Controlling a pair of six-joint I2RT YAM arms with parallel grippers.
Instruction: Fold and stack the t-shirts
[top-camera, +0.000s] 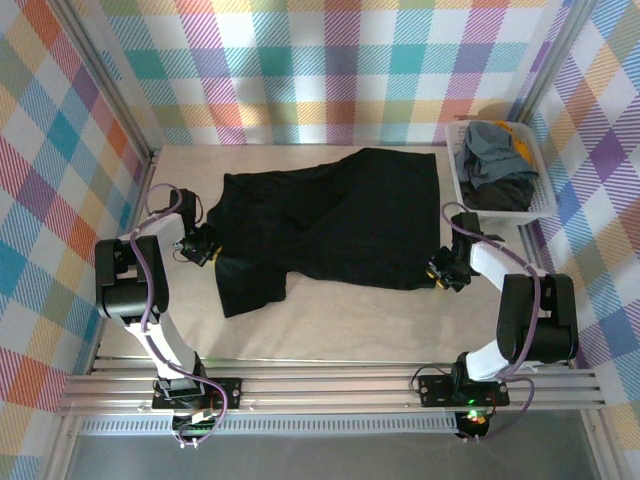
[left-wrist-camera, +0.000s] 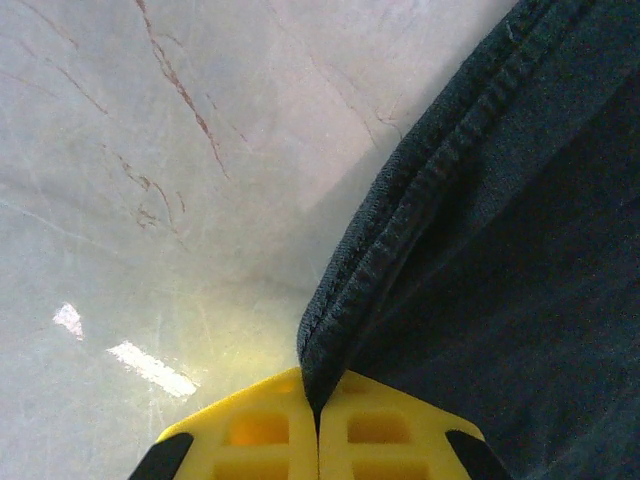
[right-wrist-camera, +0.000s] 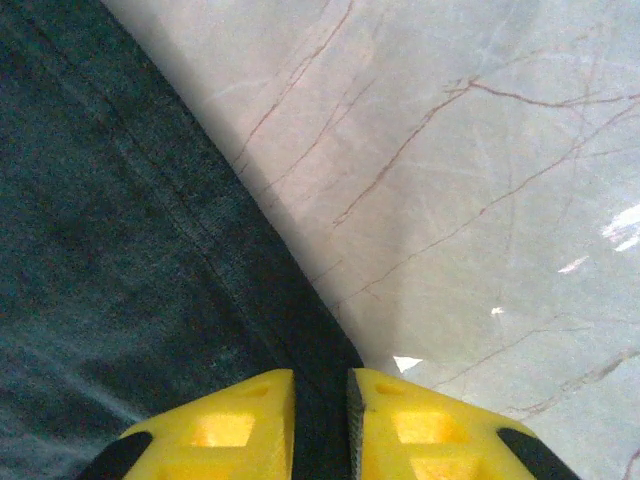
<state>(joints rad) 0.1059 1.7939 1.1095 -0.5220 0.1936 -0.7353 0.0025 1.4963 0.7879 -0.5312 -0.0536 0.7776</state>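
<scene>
The black t-shirt (top-camera: 340, 215) lies spread in the middle of the worktop (top-camera: 330, 320). It is mostly flat, with one part trailing toward the near left and some wrinkles across the body. It is open like this so that it can be folded; no neat fold shows in it yet.

The left hand (left-wrist-camera: 318, 405) is at the shirt's left edge. Its yellow fingertips are pressed together on the stitched hem, with the cloth pinched between them low against the worktop. The right hand (right-wrist-camera: 320, 400) is at the near right edge. It is closing on the hem there too, with a thin strip of dark cloth filling the narrow slot between its fingers. Holding two opposite edges at once probably lets the arms pull the cloth taut or carry one side over the other without it bunching.

Close beside it, at the far right corner, a white basket (top-camera: 458, 165) holds the waiting pile. A grey-blue shirt (top-camera: 490, 150) is on top, a dark shirt (top-camera: 500, 192) sits at the near side, and a bit of a yellow-orange shirt (top-camera: 522, 148) shows behind. All three are crumpled and not yet folded.
</scene>
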